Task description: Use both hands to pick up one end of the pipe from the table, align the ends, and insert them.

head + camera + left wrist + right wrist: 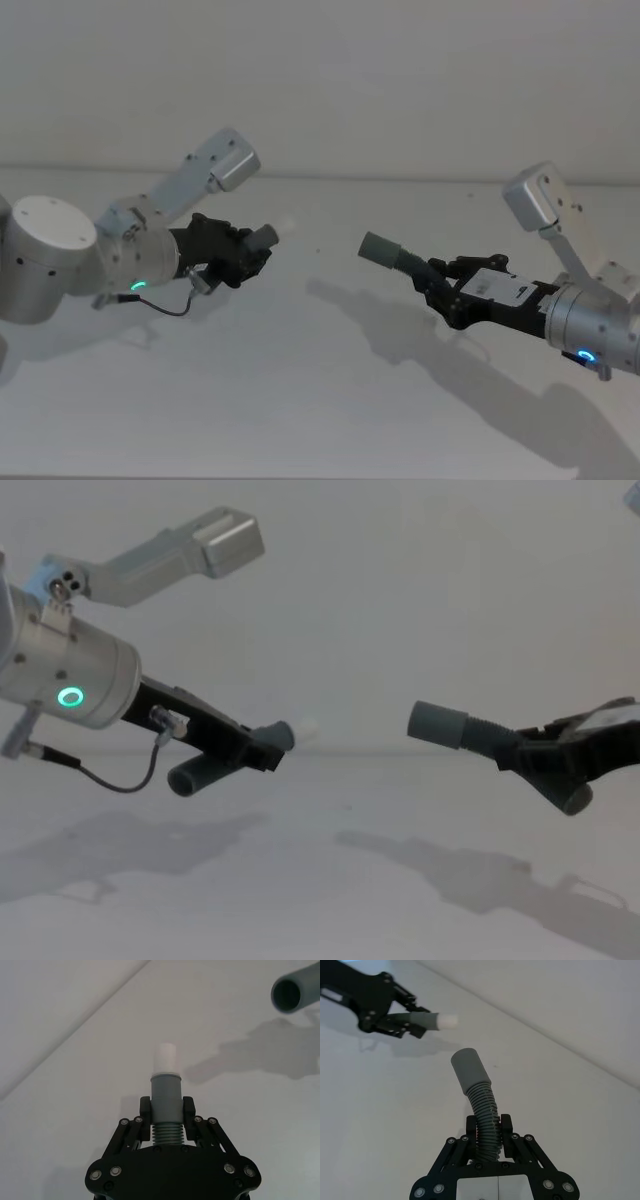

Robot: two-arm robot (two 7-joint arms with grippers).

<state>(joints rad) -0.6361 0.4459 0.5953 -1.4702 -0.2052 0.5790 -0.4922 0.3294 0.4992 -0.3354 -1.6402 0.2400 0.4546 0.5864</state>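
1. The shorter pipe piece (165, 1092) is held up off the table (300, 400), its white tip (287, 226) pointing toward the middle of the scene.
2. The longer pipe piece (479, 1097) is also in the air, on the robot's right, its smooth grey collar (379, 248) aimed back at the white tip.
3. The two ends face each other with a clear gap between them; they are not touching.
4. The left gripper (166, 1110) has its fingers (188, 1107) clamped on the shorter piece, at the grey sleeve just ahead of its ribbed part.
5. The right gripper (489, 1127) is closed around the ribbed section of the longer piece, below the bend that leads to the collar.
6. In the chest view, each piece's plain open end hangs below its gripper.
7. The left wrist carries a glowing green ring (69, 697).
8. Both arms cast soft shadows on the table beneath them.
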